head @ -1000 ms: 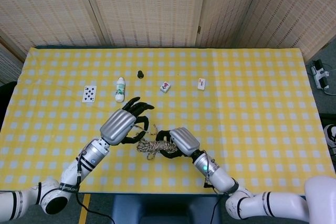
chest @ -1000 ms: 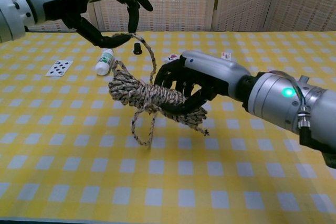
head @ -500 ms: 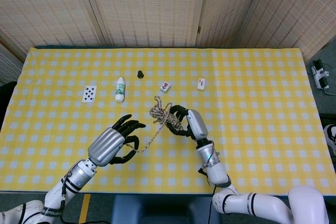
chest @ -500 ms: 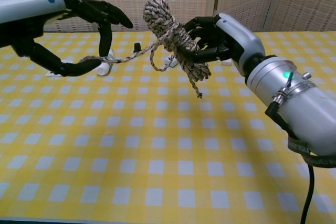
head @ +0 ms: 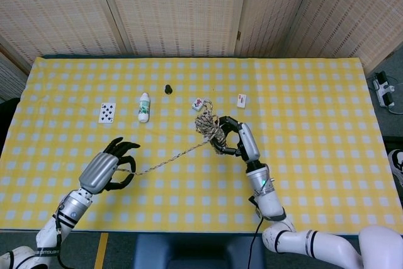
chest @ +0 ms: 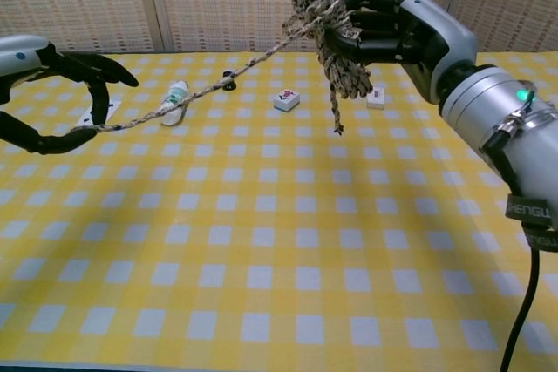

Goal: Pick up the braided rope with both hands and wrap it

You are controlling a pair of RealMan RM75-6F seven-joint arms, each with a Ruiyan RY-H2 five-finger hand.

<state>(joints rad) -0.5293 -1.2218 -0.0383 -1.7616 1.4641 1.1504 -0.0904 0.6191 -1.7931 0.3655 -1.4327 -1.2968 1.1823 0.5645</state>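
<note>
The braided rope (head: 208,125) (chest: 316,6) is a speckled tan and black bundle lifted above the yellow checked table. My right hand (head: 238,140) (chest: 403,28) grips the bundle, with a short tail hanging down from it. One strand runs taut from the bundle down and left to my left hand (head: 108,166) (chest: 54,98), which pinches its free end between thumb and a finger, other fingers spread. The two hands are far apart.
On the table's far half lie a playing card (head: 107,113), a small white bottle (head: 144,106) (chest: 174,102), a small black cap (head: 168,88) (chest: 228,81), a tile (head: 198,104) (chest: 286,100) and a second tile (head: 242,100) (chest: 376,98).
The right hand lifted the bundle up and away over the table. The left hand drew the free end left and toward me, so the strand lengthened and went taut.
</note>
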